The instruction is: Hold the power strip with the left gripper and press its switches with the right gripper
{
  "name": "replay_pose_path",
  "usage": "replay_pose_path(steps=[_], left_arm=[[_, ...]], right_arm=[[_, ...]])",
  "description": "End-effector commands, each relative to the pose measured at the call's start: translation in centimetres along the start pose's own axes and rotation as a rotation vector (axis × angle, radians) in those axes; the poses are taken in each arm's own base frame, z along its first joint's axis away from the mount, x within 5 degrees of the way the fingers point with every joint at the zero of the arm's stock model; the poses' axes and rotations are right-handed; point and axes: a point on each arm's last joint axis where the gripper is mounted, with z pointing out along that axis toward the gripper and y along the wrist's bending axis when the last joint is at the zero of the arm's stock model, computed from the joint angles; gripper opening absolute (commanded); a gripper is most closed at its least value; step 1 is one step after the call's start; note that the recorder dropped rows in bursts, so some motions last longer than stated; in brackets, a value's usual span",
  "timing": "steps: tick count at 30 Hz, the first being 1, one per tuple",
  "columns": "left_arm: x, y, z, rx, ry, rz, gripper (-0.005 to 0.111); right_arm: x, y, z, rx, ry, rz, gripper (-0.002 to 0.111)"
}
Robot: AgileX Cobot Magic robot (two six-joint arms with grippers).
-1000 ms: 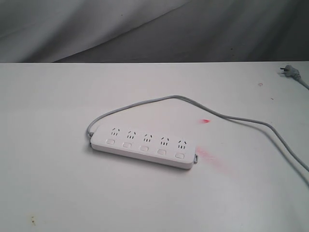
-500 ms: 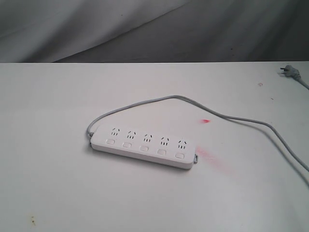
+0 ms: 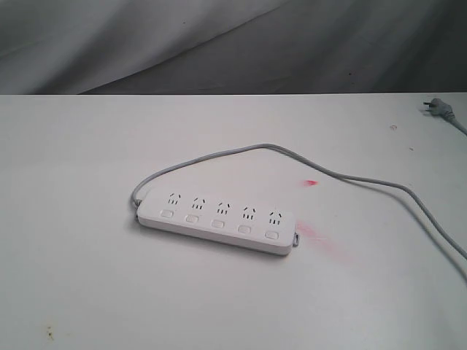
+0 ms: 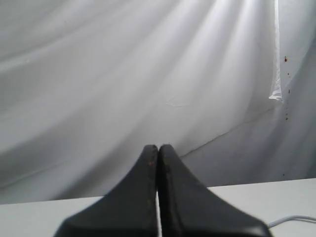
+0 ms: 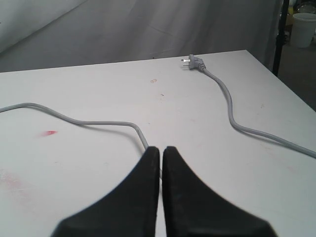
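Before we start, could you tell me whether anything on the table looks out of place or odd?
Only stains: a pink smear on the table beside the right end of the power strip in the exterior view, and a small red mark close to the cord. The strip itself lies flat and looks intact.
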Motion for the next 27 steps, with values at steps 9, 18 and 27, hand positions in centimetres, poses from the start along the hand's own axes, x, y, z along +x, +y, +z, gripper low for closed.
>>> replay_pose_path(steps=[9, 18, 27], left_arm=[[2.5, -0.2, -1.3, 0.027, 0.25, -0.01, 0.0], [3.8, -0.2, -1.8, 0.037, 0.4, -0.017, 0.0], [3.8, -0.2, -1.8, 0.037, 0.398, -0.017, 0.0]], right_arm=[[0.0, 0.0, 0.0, 0.006, -0.011, -0.001, 0.002], [0.0, 0.0, 0.0, 0.006, -0.011, -0.001, 0.002], [0.0, 0.0, 0.0, 0.006, -0.011, -0.001, 0.002]])
